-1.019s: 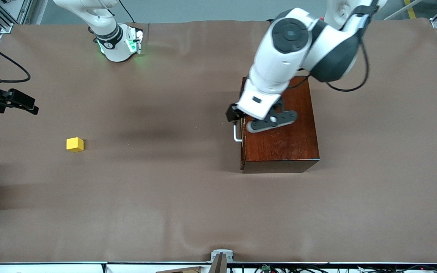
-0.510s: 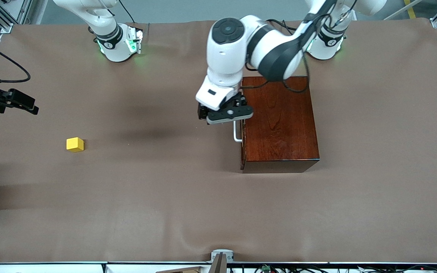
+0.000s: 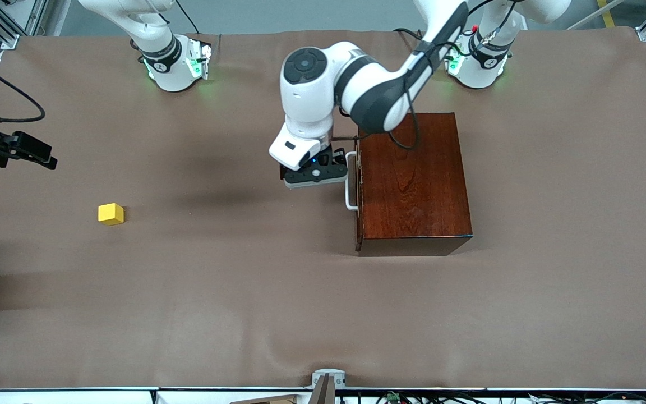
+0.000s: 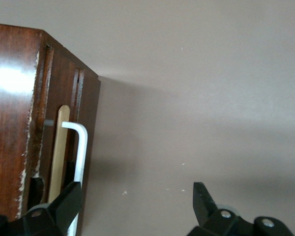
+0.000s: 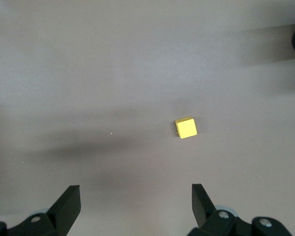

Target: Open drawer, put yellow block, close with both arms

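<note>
Brown cloth-covered worktop (image 3: 255, 314), landmark is the dark wooden box (image 3: 413, 185) toward the left arm's end.

Front view: the drawer (image 3: 358, 191) sits shut in the box face that looks toward the right arm's end, its white handle (image 3: 350, 193) sticking out of that face. Handle's long axis runs along the drawer front, nearer-to-farther from the front camera. Left tool (image 3: 316, 175) is just in front of the drawer, over the end of the handle farther from the front camera, not on it yet. Yellow block (image 3: 111, 214) lies well apart from the box, toward the right arm's end. Right tool is visible at the left edge here. The right arm waits.

Left wrist view: left tool (image 4: 137, 206) fingers are spread wide, nothing between them. One fingertip (image 4: 71, 196) is right at the handle bar (image 4: 81, 152), the other (image 4: 201, 194) is over bare cloth, so the bar is at the edge of the gap, not centred. My read: the tool needs to shift toward the box to straddle the bar before closing.

Right wrist view: right tool (image 5: 135, 206) is wide open and empty, hovering over the cloth with the yellow block (image 5: 186, 128) in sight ahead, off the gap's centreline. Right arm is clearly the nearer one for the block, left for the handle.
</note>
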